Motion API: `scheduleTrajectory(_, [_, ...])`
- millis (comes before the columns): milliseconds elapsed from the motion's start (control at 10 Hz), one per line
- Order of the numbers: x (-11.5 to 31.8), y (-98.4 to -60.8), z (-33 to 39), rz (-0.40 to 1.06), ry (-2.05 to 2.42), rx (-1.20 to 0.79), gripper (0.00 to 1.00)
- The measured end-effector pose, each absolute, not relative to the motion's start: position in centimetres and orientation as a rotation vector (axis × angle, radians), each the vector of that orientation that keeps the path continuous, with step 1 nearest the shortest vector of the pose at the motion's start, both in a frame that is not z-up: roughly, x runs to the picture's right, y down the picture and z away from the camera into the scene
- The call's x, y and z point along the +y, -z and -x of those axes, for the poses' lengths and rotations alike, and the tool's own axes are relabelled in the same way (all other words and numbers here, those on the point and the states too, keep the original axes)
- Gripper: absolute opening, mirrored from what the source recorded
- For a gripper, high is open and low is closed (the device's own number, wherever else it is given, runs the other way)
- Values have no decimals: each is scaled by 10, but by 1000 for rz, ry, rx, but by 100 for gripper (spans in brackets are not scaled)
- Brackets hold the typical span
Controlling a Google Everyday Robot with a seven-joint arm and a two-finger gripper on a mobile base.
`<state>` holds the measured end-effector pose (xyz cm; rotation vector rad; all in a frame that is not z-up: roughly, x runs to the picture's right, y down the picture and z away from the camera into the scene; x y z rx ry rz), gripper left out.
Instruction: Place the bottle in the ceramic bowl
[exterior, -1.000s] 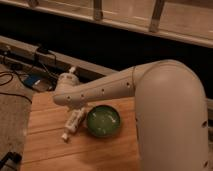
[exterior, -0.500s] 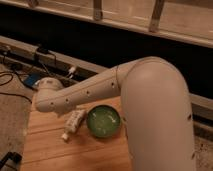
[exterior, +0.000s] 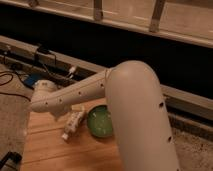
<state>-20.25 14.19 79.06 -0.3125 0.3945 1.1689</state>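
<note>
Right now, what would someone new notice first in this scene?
The big white robot arm fills the foreground and stretches left, its claw above the far left corner of the wooden slat table. Beneath the arm, a glossy green round ceramic bowl sits on the table, and a slim white plastic bottle lies just left of it.

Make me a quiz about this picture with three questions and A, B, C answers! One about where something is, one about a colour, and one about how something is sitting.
1. Where is the bottle?
A) on the wooden table, beside the ceramic bowl
B) inside it
C) on the floor

2. What colour is the ceramic bowl?
A) red
B) green
C) blue

3. How is the bottle sitting?
A) lying on its side
B) standing upright
C) held in the claw

Answers:
1 A, it rests on the boards next to the bowl.
2 B, it is green all over.
3 A, it lies flat, and the claw at the arm's left end is apart from it.
</note>
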Motion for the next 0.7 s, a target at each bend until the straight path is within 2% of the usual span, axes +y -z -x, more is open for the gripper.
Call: scheduleTrajectory(700, [164, -831, 185, 381, -1201, 507, 80])
